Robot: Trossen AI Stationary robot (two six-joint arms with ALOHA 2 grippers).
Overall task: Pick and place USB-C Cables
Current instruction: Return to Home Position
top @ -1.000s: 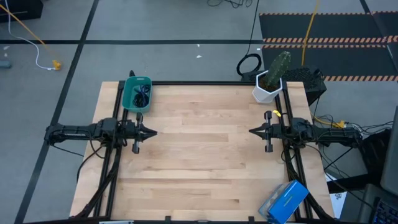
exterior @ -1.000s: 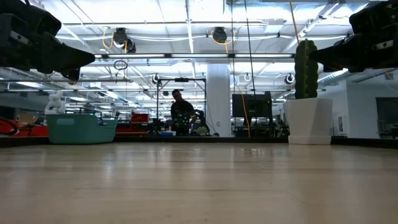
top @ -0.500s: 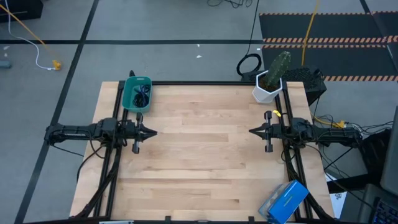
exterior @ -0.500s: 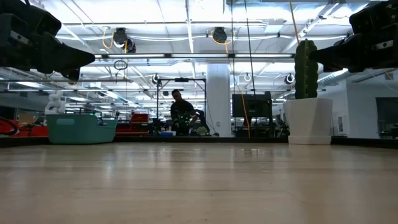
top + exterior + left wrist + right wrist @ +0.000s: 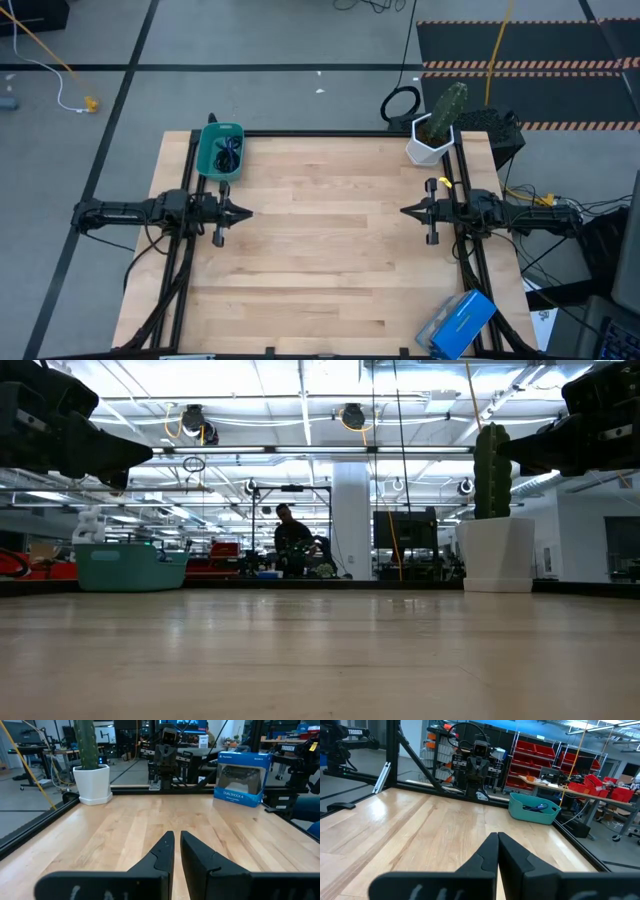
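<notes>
A small teal tray (image 5: 220, 150) stands at the table's far left corner, also seen as the teal tray (image 5: 533, 813) and teal tray (image 5: 130, 567). Dark coiled cables (image 5: 229, 152) lie inside it; a bluish cable (image 5: 537, 807) shows above its rim. My left gripper (image 5: 247, 212) hovers shut above the table's left side, near the tray's near end, pointing right. My right gripper (image 5: 405, 211) hovers shut above the right side, pointing left. In the wrist views, the left gripper (image 5: 177, 839) and the right gripper (image 5: 497, 838) hold nothing.
A white pot with a green cactus (image 5: 436, 128) stands at the far right corner. A blue controller box (image 5: 458, 324) sits at the near right edge. Bare wood lies between the two arms. A person (image 5: 290, 540) sits far behind the table.
</notes>
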